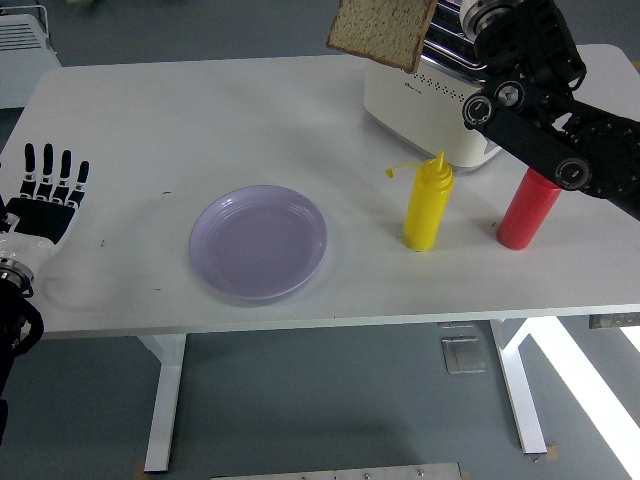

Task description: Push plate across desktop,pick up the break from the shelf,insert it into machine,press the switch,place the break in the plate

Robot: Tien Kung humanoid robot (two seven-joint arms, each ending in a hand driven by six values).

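Two arms: both reach over the white desk (200,120), the left from the left edge, the right from the far right corner.
Bread: one slice of brown-crusted bread (382,31) hangs in the air at the far edge, above and just left of the toaster, tilted, clear of the slots.
Right hand: the right hand (470,15) is at the top of the view, at the slice's right edge; it appears to be gripping the bread, though the fingers themselves are mostly cut off by the frame, so the exact hold cannot be told.
Right forearm: black, jointed, running from the right edge up toward the far edge, crossing in front of the toaster and over the top of the red bottle.
Toaster: a cream and chrome toaster (415,100) stands near the far right corner, partly hidden by the arm and the slice.
Plate: a pale lilac plate (259,242) lies flat near the middle of the near edge, nothing on it, well apart from the bread.
Yellow bottle: a yellow squeeze bottle (428,202) stands upright between the plate and the red bottle, in front of the toaster.
Red bottle: a red squeeze bottle (528,208) stands upright near the right edge.
Left hand: the left hand (45,197) rests by the left edge, fingers straight and released, holding nothing.
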